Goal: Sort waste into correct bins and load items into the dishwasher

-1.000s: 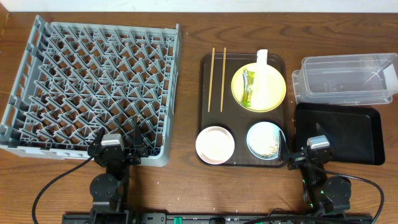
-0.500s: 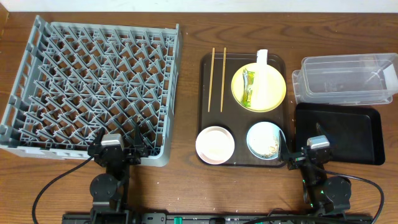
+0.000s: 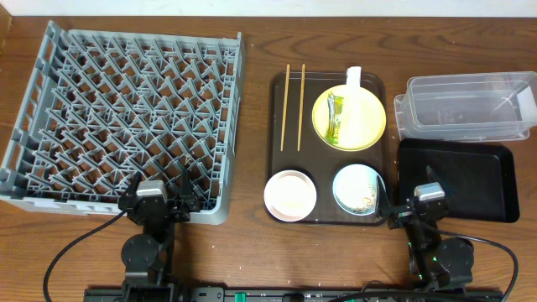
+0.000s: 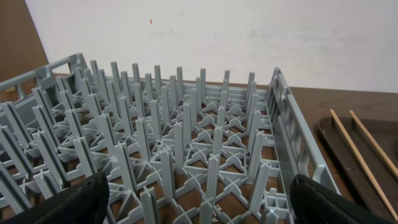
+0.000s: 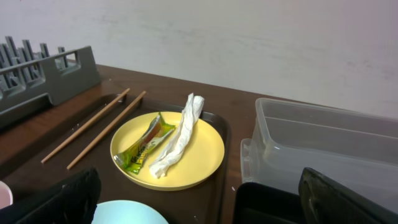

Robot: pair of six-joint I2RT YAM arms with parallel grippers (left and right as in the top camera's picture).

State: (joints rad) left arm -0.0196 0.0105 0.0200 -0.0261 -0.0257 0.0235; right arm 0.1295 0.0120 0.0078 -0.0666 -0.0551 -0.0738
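- Grey dish rack [image 3: 126,109] fills the left of the worktop, with nothing in it. The left hand [image 3: 159,189] hovers at its near edge, spread wide and empty.
- Dark-brown serving tray [image 3: 323,161] sits mid-worktop and carries all the dishes.
- Clear tub [image 3: 466,105] is at far right, with the black tray [image 3: 461,180] just in front of it. The right hand [image 3: 424,200] hangs at the black tray's near-left corner, also wide and empty.
- Yellow plate [image 3: 369,122] is at the serving tray's far right. The light-blue bowl [image 3: 336,190] with pale crumbs [image 3: 362,200] is at near right, and the white bowl [image 3: 290,195] at near left.
- Chopsticks [image 3: 285,107] lie left of the plate, pointing near to far.
- Green-and-yellow wrapper [image 3: 336,116] lies on the plate's left half, just beside a white crumpled strip [image 3: 354,80].
- Key relation: the wrapper is ahead and left of the right hand. Its long axis runs away from the robot, roughly along the chopsticks. The right arm is clearly nearer.
- Judgement: the reach passes over the blue bowl. The strip crowds the wrapper's right side, while its left side has open plate.
- Both bins stand close on the right, so the carry is short.
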